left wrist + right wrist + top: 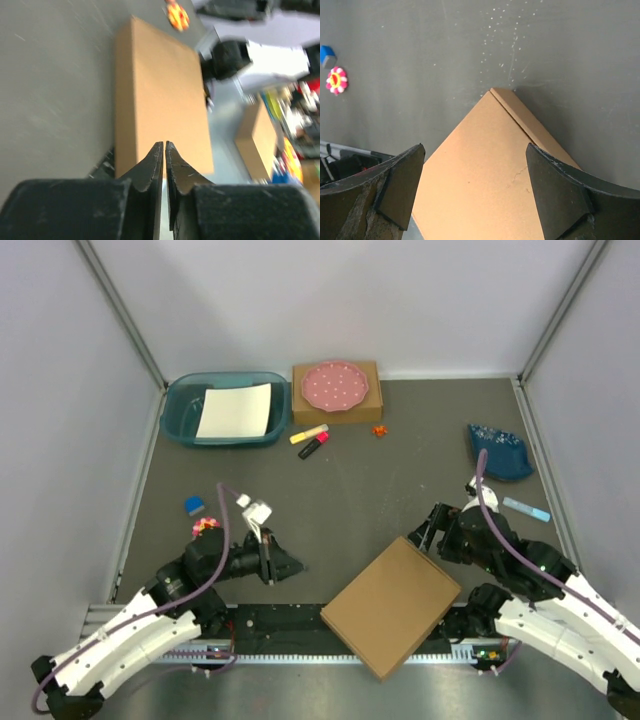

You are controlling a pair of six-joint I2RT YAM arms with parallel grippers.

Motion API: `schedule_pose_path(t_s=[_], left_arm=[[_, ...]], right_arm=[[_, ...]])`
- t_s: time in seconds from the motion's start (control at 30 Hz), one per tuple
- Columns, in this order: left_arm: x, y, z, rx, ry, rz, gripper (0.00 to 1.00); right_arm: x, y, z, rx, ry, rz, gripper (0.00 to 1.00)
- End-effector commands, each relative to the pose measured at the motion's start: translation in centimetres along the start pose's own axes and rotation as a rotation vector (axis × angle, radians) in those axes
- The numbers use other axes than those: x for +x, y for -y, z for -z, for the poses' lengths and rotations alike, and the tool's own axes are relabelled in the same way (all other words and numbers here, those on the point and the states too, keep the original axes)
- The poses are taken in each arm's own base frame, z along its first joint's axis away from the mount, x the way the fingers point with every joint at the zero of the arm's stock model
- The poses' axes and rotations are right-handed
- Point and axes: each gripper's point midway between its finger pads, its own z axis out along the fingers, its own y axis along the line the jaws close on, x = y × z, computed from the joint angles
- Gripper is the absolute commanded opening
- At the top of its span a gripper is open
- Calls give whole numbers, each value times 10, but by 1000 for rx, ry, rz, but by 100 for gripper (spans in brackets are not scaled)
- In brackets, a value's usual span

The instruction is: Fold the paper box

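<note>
The paper box (392, 606) is a plain brown cardboard box, folded shut and lying flat and skewed at the near table edge between the two arm bases. It shows in the left wrist view (160, 100) and the right wrist view (490, 180). My left gripper (298, 566) hovers to the left of the box and points at it. Its fingers (164, 143) are pressed almost together with nothing between them. My right gripper (425, 532) is at the box's far right corner. Its fingers (475, 150) are spread wide above the lid, apart from it and empty.
At the back stand a teal bin (180, 405) with a white sheet inside and a smaller brown box (372, 380) bearing a pink dotted plate. Two markers (312, 438), a blue bag (498, 450), a blue block (194, 505) and a flower toy (205, 526) lie around.
</note>
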Motion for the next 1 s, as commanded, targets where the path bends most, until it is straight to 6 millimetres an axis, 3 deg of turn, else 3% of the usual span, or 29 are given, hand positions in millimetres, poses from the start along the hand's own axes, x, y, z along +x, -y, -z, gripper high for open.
schedule_pose_path(t_s=[0.0, 0.07, 0.43, 0.53, 0.57, 0.67, 0.8, 0.97], left_arm=[[61, 49, 14, 253, -384, 27, 7], [80, 41, 15, 195, -464, 13, 2], [153, 74, 32, 310, -804, -78, 0], [183, 71, 23, 300, -871, -112, 0], [195, 61, 16, 255, -907, -112, 0], [211, 45, -5, 196, -901, -112, 0], [209, 31, -36, 120, -788, -128, 0], [184, 8, -64, -24, -599, -172, 0]], right_arm=[[-2, 14, -13, 110, 6, 31, 84], [0, 21, -20, 162, -3, 35, 85], [14, 40, -40, 238, -35, 13, 92], [22, 47, -44, 241, -51, 6, 93], [24, 48, -46, 235, -52, 3, 93], [26, 46, -47, 221, -58, -6, 93], [22, 42, -46, 208, -51, 2, 93], [28, 47, -50, 225, -70, 15, 93]])
